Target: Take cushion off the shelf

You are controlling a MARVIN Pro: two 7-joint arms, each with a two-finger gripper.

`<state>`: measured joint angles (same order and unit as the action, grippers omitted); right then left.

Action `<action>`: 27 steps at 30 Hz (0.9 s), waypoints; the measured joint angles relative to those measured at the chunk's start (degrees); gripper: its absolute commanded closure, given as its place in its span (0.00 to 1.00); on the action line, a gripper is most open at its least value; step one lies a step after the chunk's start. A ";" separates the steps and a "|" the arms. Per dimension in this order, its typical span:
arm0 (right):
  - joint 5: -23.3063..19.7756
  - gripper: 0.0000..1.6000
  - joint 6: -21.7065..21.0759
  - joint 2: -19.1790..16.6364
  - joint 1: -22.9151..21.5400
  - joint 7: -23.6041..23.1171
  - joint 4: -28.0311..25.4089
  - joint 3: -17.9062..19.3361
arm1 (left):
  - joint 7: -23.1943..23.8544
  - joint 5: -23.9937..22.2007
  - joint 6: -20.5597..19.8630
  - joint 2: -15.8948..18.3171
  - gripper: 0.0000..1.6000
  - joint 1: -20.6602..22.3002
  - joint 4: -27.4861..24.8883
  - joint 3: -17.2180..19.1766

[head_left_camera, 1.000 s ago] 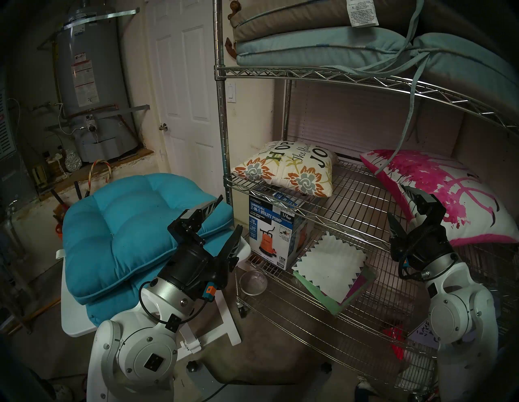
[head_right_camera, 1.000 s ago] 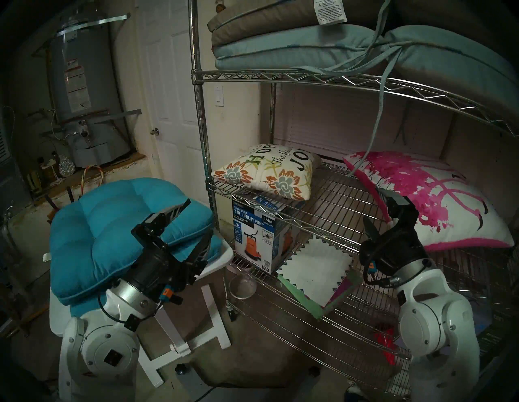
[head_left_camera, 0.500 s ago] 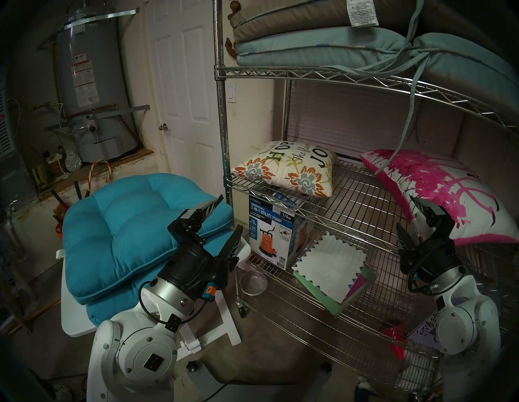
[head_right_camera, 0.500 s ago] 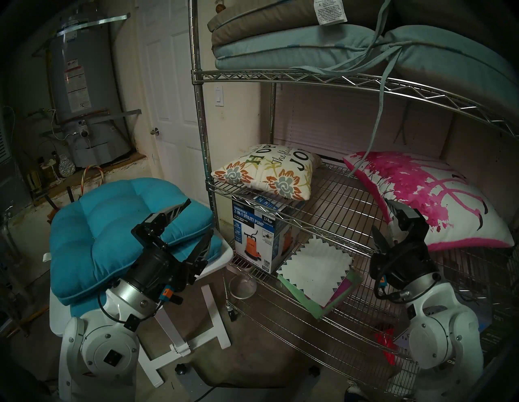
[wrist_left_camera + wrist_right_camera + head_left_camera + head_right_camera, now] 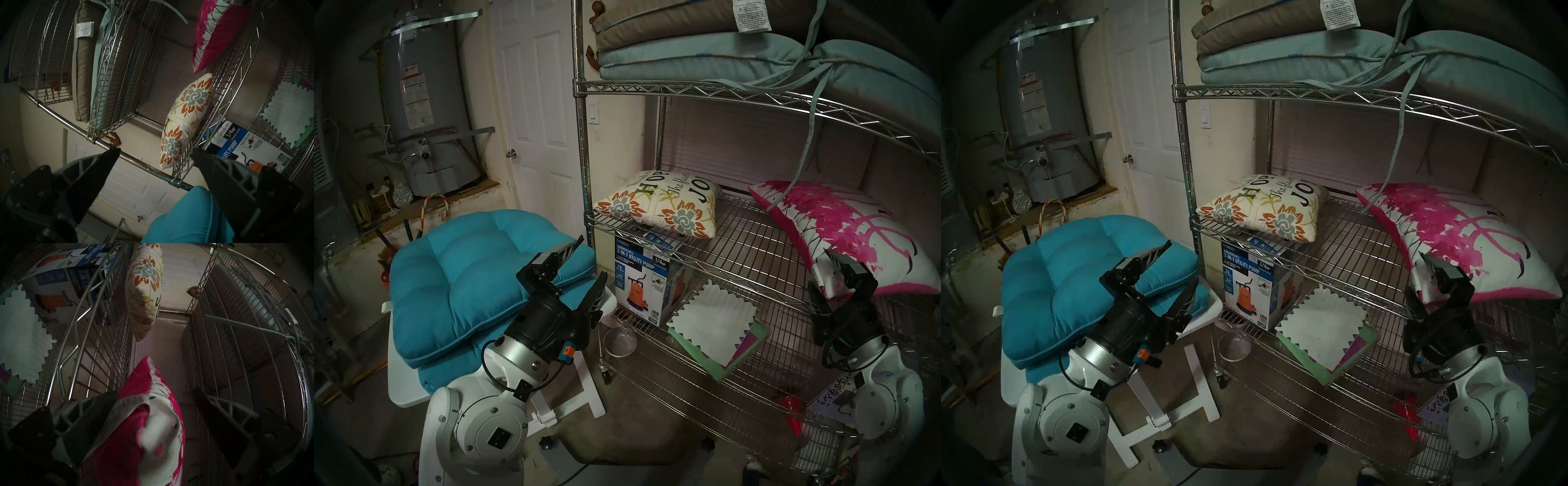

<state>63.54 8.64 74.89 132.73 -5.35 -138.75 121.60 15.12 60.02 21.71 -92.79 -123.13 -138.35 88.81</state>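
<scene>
Right wrist view: we see our right gripper [image 5: 155,394] fingers spread around the pink cushion [image 5: 136,438] corner on the shelf [image 5: 95,348]; left gripper [image 5: 585,259] fingers also spread, empty.

home utility room: water heater [image 5: 426,101].
</scene>
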 measured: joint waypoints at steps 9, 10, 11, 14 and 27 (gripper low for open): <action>-2.29 1.00 1.62 0.05 0.51 -0.28 0.08 2.70 | 0.00 -0.02 0.03 -0.02 0.00 0.00 0.00 0.01; -2.49 1.00 1.88 -0.01 0.51 -0.26 0.16 2.78 | 0.00 -0.03 0.03 -0.02 0.00 0.00 0.00 0.02; -2.60 1.00 2.04 -0.06 0.51 -0.24 0.21 2.83 | 0.00 -0.03 0.04 -0.02 0.00 0.00 0.00 0.02; -2.92 1.00 2.87 -0.25 0.65 -0.10 0.26 2.88 | 0.00 -0.04 0.05 -0.03 0.00 0.00 0.00 0.02; -3.18 1.00 5.86 0.89 4.10 1.02 0.03 4.29 | 0.00 -0.05 0.08 -0.04 0.00 0.00 0.00 0.03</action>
<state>60.36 14.50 75.78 136.83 -4.33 -138.72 125.89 15.12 59.96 21.79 -92.83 -123.13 -138.35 88.85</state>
